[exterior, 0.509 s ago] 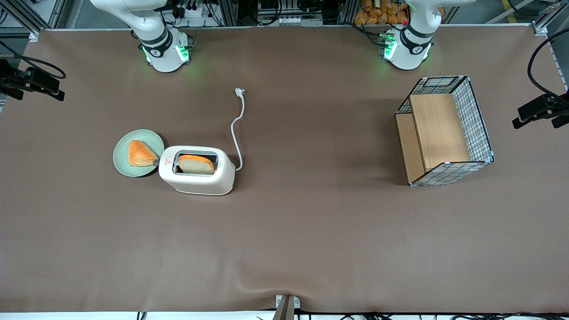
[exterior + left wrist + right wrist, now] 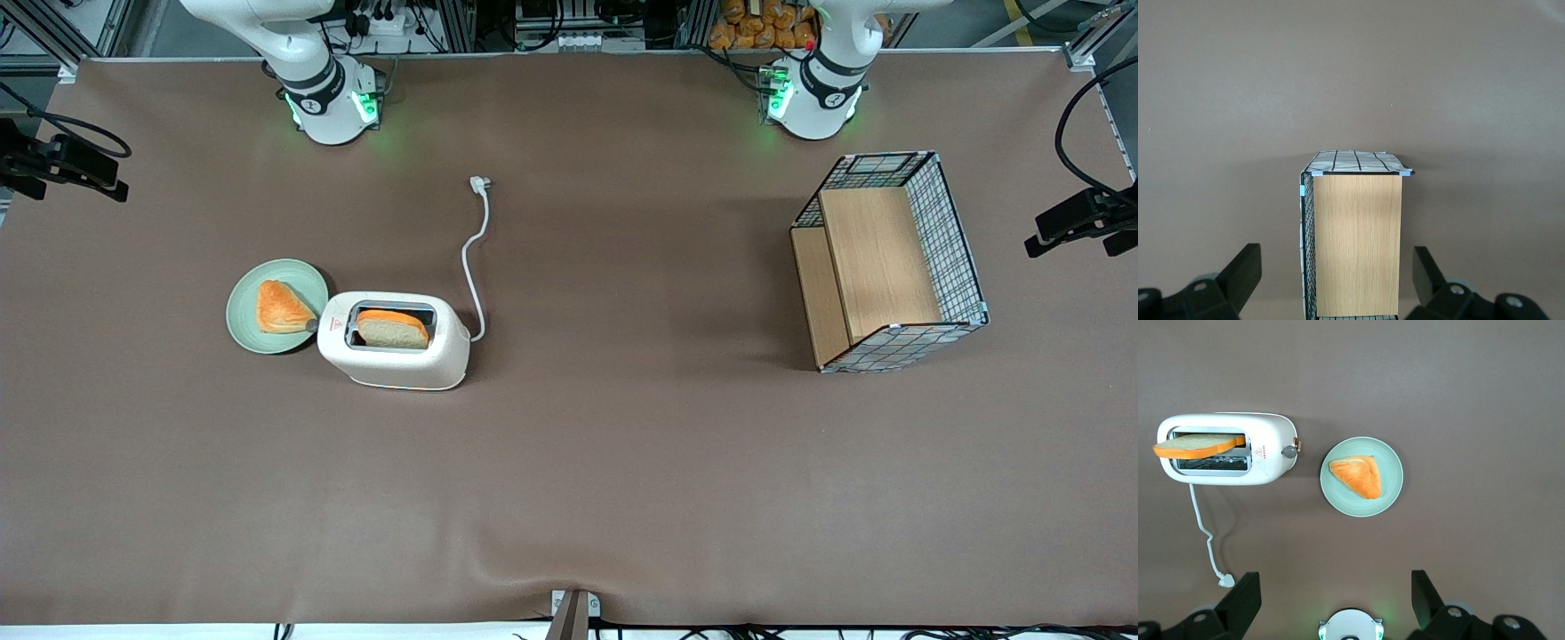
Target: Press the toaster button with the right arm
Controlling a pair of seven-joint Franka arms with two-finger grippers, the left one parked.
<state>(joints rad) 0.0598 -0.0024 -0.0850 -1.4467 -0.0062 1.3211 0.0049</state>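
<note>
Nothing had moved since before; our tool [image 2: 1336,603] hung open high above the table, clear of the toaster's button [image 2: 1290,451].

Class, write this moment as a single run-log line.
phase: approach | gripper: open, high above table | button: unpressed, on toaster end beside plate | bread slice: in slot

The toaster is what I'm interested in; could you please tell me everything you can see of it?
The toaster is a cream-white, rounded, plastic-looking body standing upright on the brown table. Its one wide slot holds a bread slice sticking up out of it. A small red triangle mark sits on top near the end that carries the small dark grey button, which faces the green plate. A white cord trails away, unplugged. The gripper is open, high above the table, touching nothing.
</note>
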